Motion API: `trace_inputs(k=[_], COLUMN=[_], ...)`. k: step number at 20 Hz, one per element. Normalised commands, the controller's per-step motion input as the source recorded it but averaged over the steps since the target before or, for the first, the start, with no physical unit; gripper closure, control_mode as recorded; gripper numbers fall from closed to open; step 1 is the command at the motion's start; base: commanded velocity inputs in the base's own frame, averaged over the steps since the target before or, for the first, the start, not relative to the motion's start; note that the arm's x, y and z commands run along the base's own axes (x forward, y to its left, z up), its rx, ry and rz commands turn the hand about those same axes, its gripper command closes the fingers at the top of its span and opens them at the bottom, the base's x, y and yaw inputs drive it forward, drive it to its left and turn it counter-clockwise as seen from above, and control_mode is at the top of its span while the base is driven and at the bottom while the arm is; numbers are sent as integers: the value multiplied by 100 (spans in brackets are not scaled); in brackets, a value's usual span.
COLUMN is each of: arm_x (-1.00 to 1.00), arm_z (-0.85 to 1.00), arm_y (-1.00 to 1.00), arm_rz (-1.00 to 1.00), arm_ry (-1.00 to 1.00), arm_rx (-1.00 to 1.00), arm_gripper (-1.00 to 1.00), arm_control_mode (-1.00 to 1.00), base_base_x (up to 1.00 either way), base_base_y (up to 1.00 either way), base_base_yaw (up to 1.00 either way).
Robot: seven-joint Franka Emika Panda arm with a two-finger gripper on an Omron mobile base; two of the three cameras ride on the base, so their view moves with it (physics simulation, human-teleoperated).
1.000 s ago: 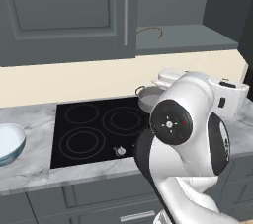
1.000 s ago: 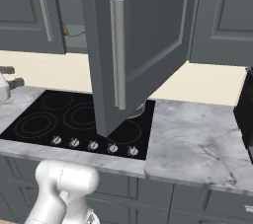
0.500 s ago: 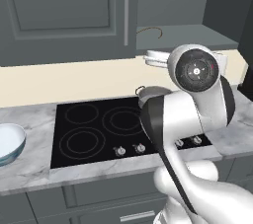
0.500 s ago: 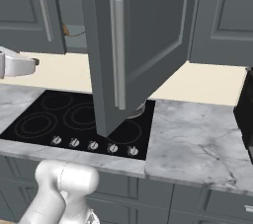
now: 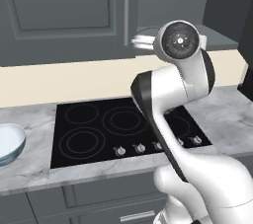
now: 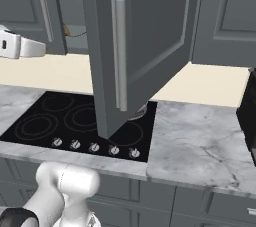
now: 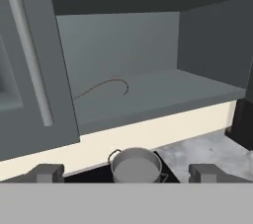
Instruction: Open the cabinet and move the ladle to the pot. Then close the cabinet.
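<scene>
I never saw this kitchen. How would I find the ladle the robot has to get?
Look up at the big dark grey cabinet above the black stove, where one door hangs open. On its bottom shelf, near the back left, lies the ladle: a thin, dark, curved stick lying flat. It is far skinnier than the round silver pot sitting down on the stove.

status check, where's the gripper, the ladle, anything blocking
Gripper open, empty, facing the open cabinet. Ladle on the lower shelf. Pot on the stove below. Path clear.

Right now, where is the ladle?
In the hand view the ladle lies on the bottom shelf of the open cabinet, towards its left side, above the pot on the stove.
</scene>
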Motion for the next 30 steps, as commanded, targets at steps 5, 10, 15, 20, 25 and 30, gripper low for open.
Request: trace_inputs(k=[5, 10, 15, 20, 25, 30], arm_x=[61, 36, 32, 52, 51, 39], arm_z=[9, 9, 3, 0, 0, -2], arm_y=[21, 29, 23, 15, 12, 11], arm_rz=[6, 8, 9, 9, 10, 9], arm_ry=[11, 10, 3, 2, 0, 0], arm_rx=[0, 0, 0, 0, 1, 0], arm_gripper=[-100, -100, -100, -100, -100, -100], arm_control_mode=[-100, -100, -100, -100, -100, -100], base_base_x=[0, 0, 0, 0, 0, 0], base_base_y=[0, 0, 0, 0, 0, 0], base_base_yaw=[0, 0, 0, 0, 0, 0])
